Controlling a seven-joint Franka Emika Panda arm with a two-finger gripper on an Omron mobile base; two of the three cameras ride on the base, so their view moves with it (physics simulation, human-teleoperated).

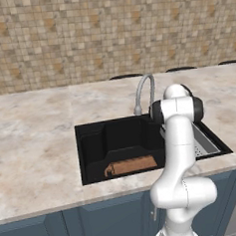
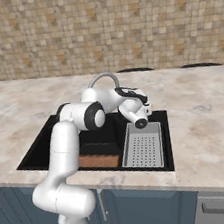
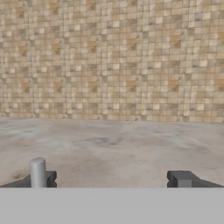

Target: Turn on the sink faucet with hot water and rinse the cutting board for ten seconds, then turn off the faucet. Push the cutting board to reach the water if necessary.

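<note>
The gripper (image 3: 111,179), jaws spread wide and empty, sits level beside the sink faucet (image 1: 144,90), while the cutting board (image 1: 132,165) lies below it in the sink (image 1: 91,142).

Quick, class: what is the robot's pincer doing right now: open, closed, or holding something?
Pincer: open, its two tips wide apart, holding nothing; a grey post rises just beside one tip.
</note>
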